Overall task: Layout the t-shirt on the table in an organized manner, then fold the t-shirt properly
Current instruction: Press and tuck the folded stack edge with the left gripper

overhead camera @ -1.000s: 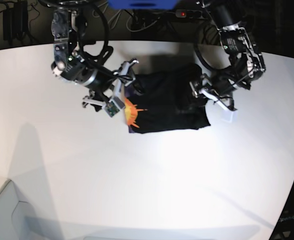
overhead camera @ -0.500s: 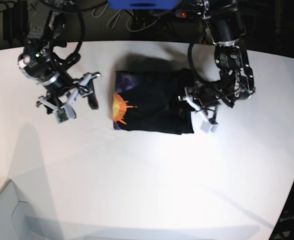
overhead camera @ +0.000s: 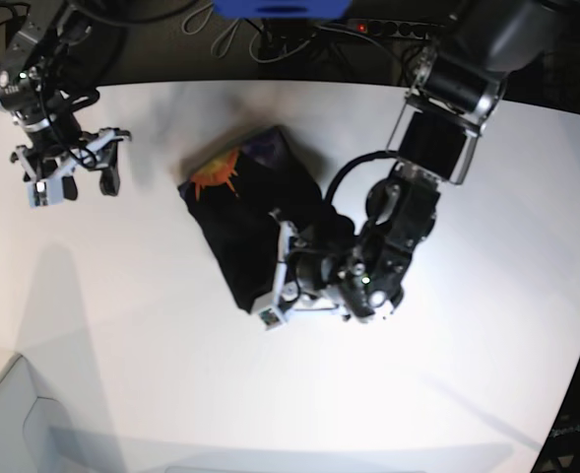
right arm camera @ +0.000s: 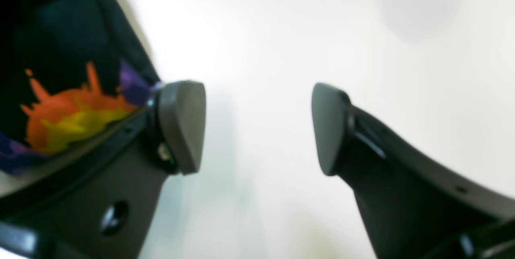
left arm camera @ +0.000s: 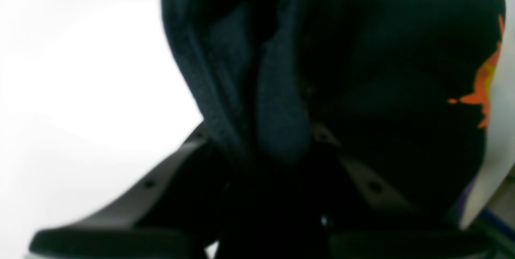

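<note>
- Jaws of the left gripper [left arm camera: 277,150] are pinched narrow on a bunched fold of the black t-shirt [overhead camera: 245,222], with the cloth filling the gap between its two grey fingers in the left wrist view
- Jaws of the right gripper [right arm camera: 257,128] stand wide apart with only bare table between them; its grey pads [right arm camera: 183,124] touch nothing
- In the base view the t-shirt lies as a folded black bundle near the middle of the white table [overhead camera: 290,394], set at a slant, its orange-yellow sunburst print [overhead camera: 218,173] and a purple patch at the far upper end
- The left arm reaches down across the table from the far right, and its gripper [overhead camera: 282,286] meets the near lower edge of the bundle, where the cloth is gathered
- The right gripper [overhead camera: 71,177] sits at the far left of the table, well apart from the shirt, over bare tabletop
- The right wrist view catches the printed end of the shirt [right arm camera: 68,82] at the left edge of its frame, beside the left-hand finger; whether they touch I cannot tell
- The left wrist view is blurred; a sliver of orange print [left arm camera: 485,86] shows at the right edge of the dark cloth
</note>
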`<state>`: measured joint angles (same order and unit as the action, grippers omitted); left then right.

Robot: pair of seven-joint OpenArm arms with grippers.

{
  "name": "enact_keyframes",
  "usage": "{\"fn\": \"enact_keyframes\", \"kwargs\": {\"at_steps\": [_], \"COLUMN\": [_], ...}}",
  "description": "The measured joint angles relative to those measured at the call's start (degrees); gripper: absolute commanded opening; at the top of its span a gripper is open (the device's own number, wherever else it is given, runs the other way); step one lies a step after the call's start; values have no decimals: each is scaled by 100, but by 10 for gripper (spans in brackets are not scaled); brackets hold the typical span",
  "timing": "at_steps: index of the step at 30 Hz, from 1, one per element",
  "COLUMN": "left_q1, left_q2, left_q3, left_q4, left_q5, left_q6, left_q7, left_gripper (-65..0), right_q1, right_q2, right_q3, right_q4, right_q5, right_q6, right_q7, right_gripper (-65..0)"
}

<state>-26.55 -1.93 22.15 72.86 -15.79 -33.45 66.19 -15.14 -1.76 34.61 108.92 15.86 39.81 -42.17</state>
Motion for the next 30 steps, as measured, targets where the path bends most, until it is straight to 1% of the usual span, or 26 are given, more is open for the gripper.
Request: {"fn": "enact_keyframes", "kwargs": {"at_steps": [2,5,7,9,11,13,17,18,23,26,28,30], "left_q1": [-212,-496,-664,-767,-879,-977,-1095,-1110,-1108,-1045,-999,-1003], "left_q2": [15,52,136,258,372,428,544,579,887,990,992,994], "left_q3": [522,1519,2081,2472,2721,2905,3056,3056,3086,3073,3073,3071], "left_q4": [-76,-391,-713,-1038,-1300,-1460,-1727,-1803,-2072,-2131,-2133,-2133], "left_q5": [31,74,-2,2,37,15,37,129,1252,1799,1921,1923], "left_q6": [-15,2,-31,-39,-39,-37,-39,-39,-42,-42,-39,-39], "left_q7": [-382,-964,-1198,-1401,-1530,-1755,-1897,-1939,-2041,-2253,-2328,-2321], "left_gripper": [-649,-649,-649,-649,-649,-649,-649,-649,-649,-648,-618,-558], "right_q1": [-96,-278,-437,-592,-682,-717,-745,-748,-863,-955,-942,-935], "right_q2": [-13,-15,-33,-20,-52,-197,-334,-374,-380,-393,-422,-481], "right_q3": [149,157,149,164,164,232,442,446,501,501,503,503], "right_q4": [0,11,131,278,313,317,317,317,323,326,350,372], "right_q5": [9,28,50,59,50,72,48,50,68,50,50,81], "right_q6": [-4,-2,0,-4,-2,0,-2,-2,2,-2,-2,0], "right_q7": [7,7,24,39,42,39,42,39,68,22,46,87], "right_gripper": [-243,-244,-244,-244,-244,-244,-244,-244,-244,-244,-244,-244]}}
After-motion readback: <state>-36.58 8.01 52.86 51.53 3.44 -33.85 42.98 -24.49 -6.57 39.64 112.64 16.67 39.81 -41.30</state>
